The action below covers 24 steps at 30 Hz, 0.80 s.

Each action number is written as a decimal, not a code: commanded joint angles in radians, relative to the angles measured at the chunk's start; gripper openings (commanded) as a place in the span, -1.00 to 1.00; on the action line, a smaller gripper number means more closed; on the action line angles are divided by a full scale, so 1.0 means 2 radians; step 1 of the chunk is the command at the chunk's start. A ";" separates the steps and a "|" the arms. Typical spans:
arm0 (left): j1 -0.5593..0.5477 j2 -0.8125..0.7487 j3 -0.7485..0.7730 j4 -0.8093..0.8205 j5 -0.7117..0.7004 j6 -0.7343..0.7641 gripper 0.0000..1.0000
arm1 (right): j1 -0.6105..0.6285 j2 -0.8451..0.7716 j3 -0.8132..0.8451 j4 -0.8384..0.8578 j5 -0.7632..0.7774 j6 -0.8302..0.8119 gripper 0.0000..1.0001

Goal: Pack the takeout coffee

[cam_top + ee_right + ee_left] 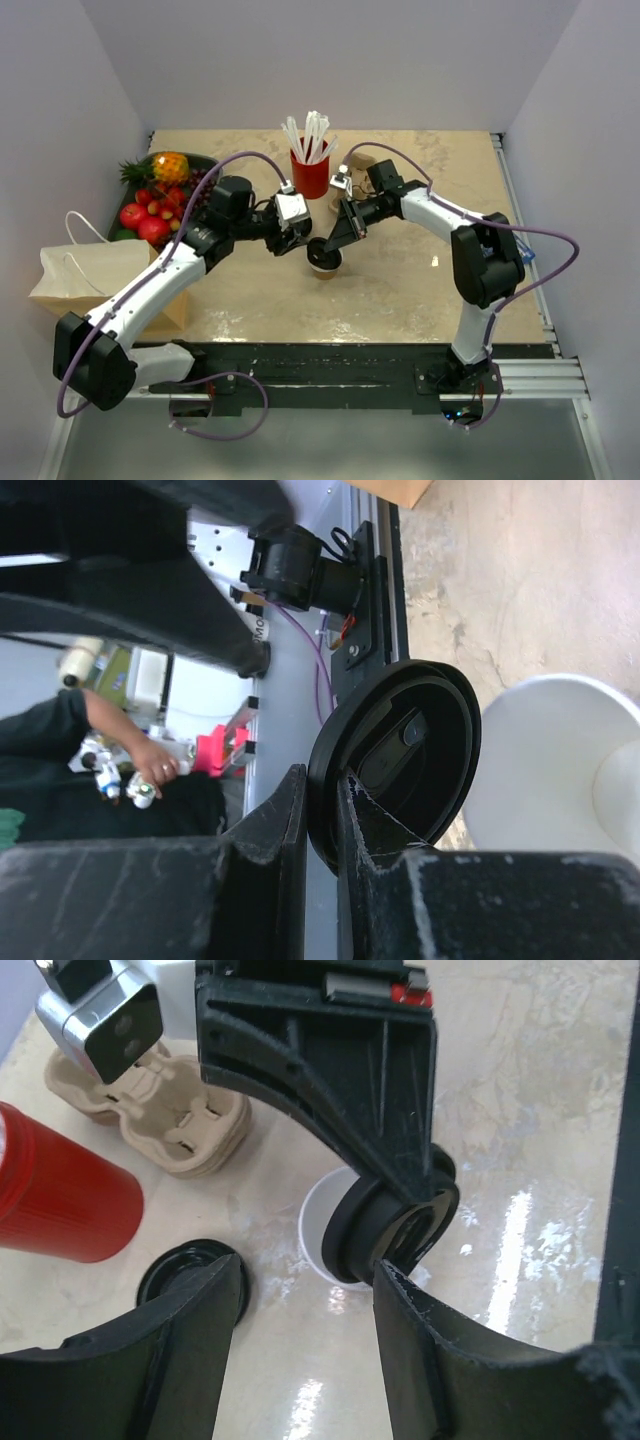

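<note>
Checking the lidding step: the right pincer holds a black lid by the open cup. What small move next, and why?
Probably tilt the lid level and lower it onto the cup. The right pincer grips it by the rim, on edge just above the cup's uncovered mouth, and the left pincer stands open beside the cup, holding nothing.

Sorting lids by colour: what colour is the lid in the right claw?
The lid is black, clearest in the right wrist view.

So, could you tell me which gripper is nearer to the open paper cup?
Right. The right gripper holds a black lid on edge at the open paper cup's rim. The left gripper hangs open just beside the cup, not touching it.
</note>
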 commanded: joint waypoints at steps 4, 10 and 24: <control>-0.004 0.024 -0.004 0.039 0.063 -0.080 0.21 | -0.010 0.005 -0.021 0.070 -0.008 0.099 -0.77; -0.004 0.043 -0.022 0.068 0.069 -0.090 0.20 | -0.013 0.012 -0.021 0.097 0.005 0.123 -0.74; -0.006 0.079 -0.042 0.149 0.044 -0.128 0.17 | -0.027 0.053 -0.021 0.160 0.027 0.192 -0.73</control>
